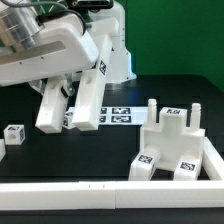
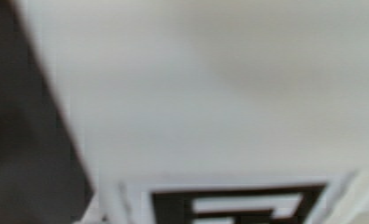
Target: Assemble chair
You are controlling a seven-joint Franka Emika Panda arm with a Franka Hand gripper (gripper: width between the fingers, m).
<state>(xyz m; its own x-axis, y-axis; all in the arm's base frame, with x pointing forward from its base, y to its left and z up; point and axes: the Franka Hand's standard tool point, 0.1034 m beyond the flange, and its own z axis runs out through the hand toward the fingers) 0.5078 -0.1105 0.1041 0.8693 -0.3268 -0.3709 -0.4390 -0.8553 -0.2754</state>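
Beside the border rail [image 1: 90, 192], chair block [image 1: 168, 135]; marker board [image 1: 122, 115] nearby.

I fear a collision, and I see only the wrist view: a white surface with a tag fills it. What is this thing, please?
Observer: A long white bar, tilted under the arm, partly covering the marker board.
Operator: Where are the other parts?
Observer: A part-built piece with two upright posts sits in the corner of the border rail, at the exterior view's right.
Operator: Any loose part?
Observer: One small tagged block on the table, at the exterior view's left.
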